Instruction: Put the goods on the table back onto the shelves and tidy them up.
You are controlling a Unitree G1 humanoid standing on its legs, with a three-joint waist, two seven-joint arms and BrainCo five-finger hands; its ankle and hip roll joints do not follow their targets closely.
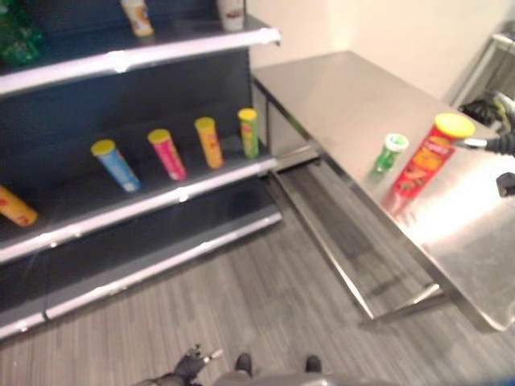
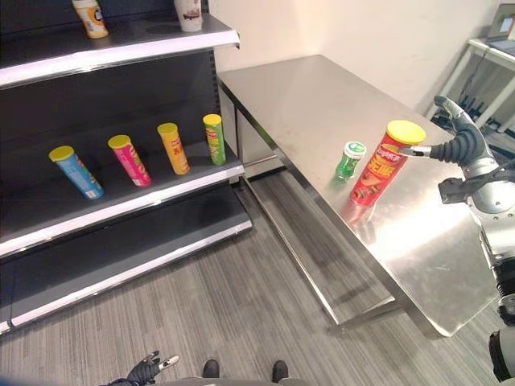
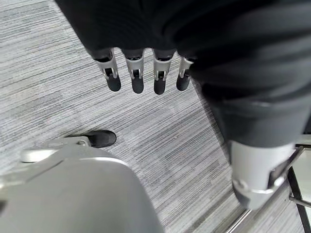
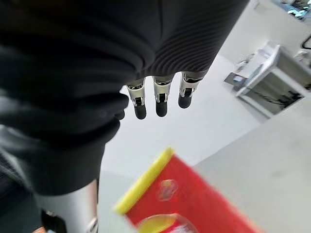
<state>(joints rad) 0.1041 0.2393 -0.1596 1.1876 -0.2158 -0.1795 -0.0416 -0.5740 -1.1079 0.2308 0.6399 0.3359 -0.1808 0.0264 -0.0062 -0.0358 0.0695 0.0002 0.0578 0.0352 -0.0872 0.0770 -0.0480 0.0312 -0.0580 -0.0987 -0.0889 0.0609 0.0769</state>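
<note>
My right hand (image 2: 460, 146) reaches in at the yellow lid of the tall red can (image 2: 385, 171), fingers straight and relaxed, closed on nothing; I judge this is the approach to a grasp, since the can stands upright on the steel table (image 2: 322, 104) and must go back to the shelf (image 2: 121, 205). The small green jar (image 2: 349, 159) stands just beside it. Five cans already stand in a leaning row on the shelf, so a matching spot is wanted. My left hand (image 3: 146, 77) hangs loose and open over the floor. The labels' print I leave unread.
</note>
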